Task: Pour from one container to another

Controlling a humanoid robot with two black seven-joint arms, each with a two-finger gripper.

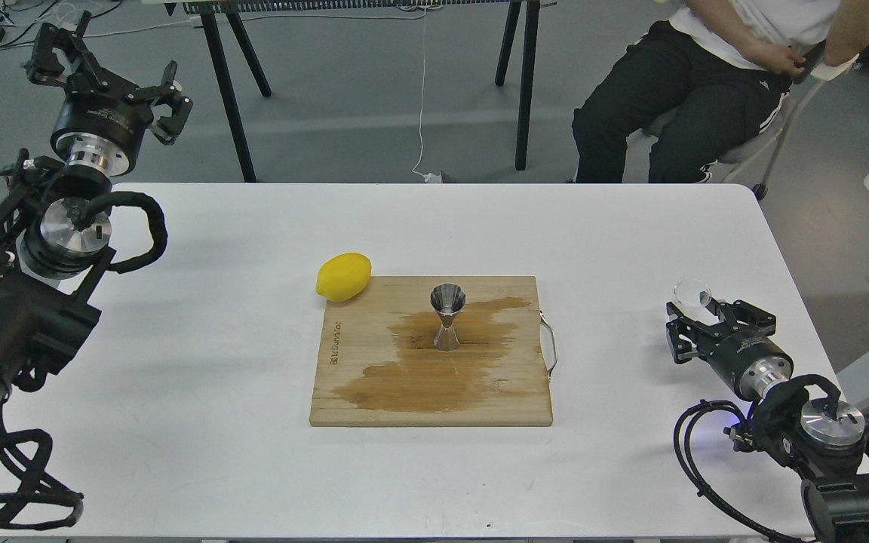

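Observation:
The steel jigger (447,317) stands upright on a wooden cutting board (351,392), in the middle of a brown wet stain. The small clear glass cup (691,293) is at the right side of the table, low over its surface, at the tips of my right gripper (700,311), which is shut on it. That gripper is well to the right of the board and the jigger. My left gripper (112,72) is held high past the table's far left corner, open and empty.
A yellow lemon (343,276) lies at the board's far left corner. The board has a metal handle (550,347) on its right edge. A seated person (691,83) and black table legs (227,90) are behind the white table (178,422).

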